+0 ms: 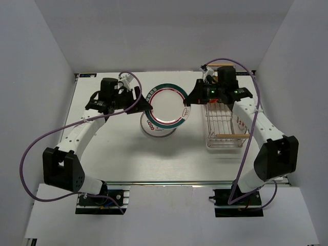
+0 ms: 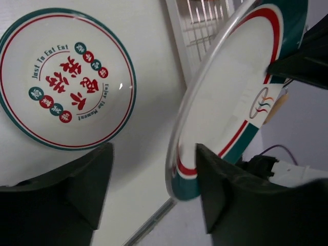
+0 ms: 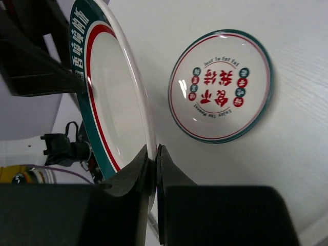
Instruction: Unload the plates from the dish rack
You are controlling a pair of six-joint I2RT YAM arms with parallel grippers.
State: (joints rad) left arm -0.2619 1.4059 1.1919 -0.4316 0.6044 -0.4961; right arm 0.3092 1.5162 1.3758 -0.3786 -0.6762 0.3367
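The right claw (image 3: 155, 154) is pinching the rim of a white plate (image 1: 166, 105) with a green and red border. It is holding the plate in the air, tilted up on edge, at the upper middle of the top view. The left claw (image 2: 154, 190) is standing spread at the opposite rim, which is lying in the gap close to one finger. As far as its own camera shows, it is not gripping yet.

A second plate (image 2: 66, 79) is lying flat on the table (image 1: 113, 159) below, partly covered by the raised one in the top view. The dish rack (image 1: 224, 128) is sitting right of centre, beside the right arm.

This is looking like a handover, so the danger is lying in the timing. If the right claw lets go before the left one has a firm bite, the plate is likely going to drop onto the one beneath, chipping or cracking both. A shallow pinch on a smooth, sloped rim is also inviting a slip or a swing.
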